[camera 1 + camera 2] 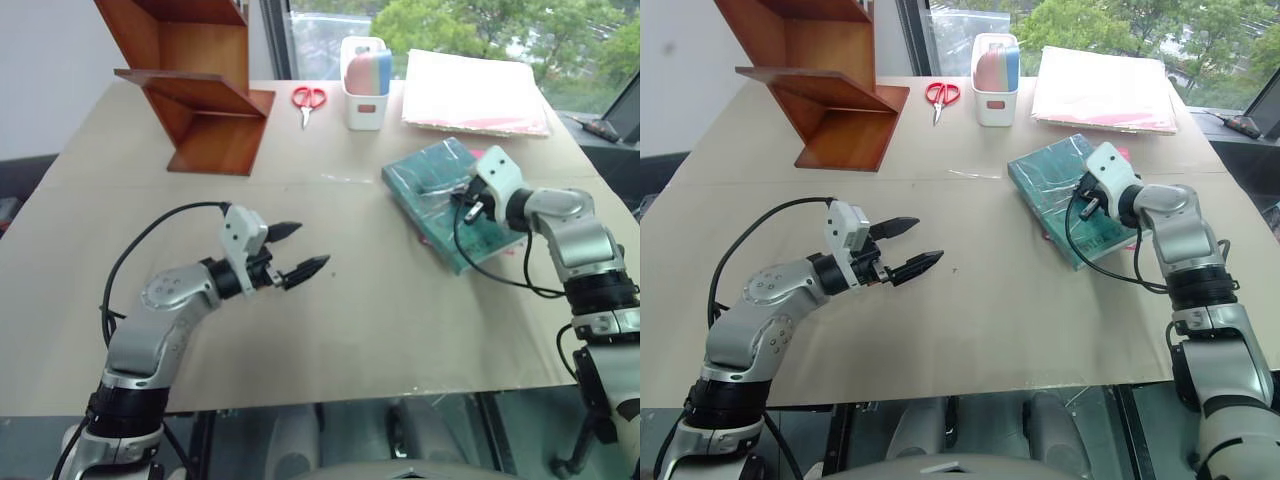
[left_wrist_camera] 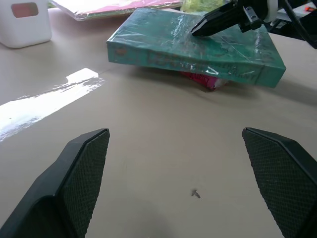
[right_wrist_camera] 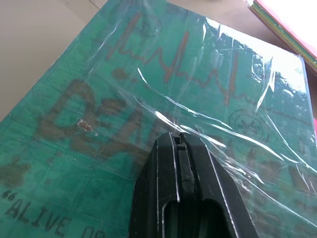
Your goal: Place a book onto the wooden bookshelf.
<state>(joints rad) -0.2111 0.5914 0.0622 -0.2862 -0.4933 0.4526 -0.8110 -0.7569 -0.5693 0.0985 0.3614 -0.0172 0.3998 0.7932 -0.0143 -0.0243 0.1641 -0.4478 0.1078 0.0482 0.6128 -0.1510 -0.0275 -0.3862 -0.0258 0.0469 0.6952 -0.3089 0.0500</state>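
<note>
Right end effector [image 1: 462, 190] hovered with its two black fingers pressed together, tips resting on or just above the plastic-wrapped cover of the teal-green book [image 1: 445, 195], gripping nothing. Left end effector [image 1: 297, 250] stood with its fingers spread wide over bare bench [image 1: 330, 330], well apart from the book and pointing roughly toward it. The book lay flat on the right side of the bench, its near part propped slightly on a small magenta-pink book [image 2: 205, 80] peeking out beneath it. Far off at the back left corner stood the wooden bookshelf [image 1: 195, 85], its boards bare as far as I could see. To my eye the job had hardly begun: the book was not yet grasped or lifted, and the whole carry across the bench and the placing onto the shelf remained.
</note>
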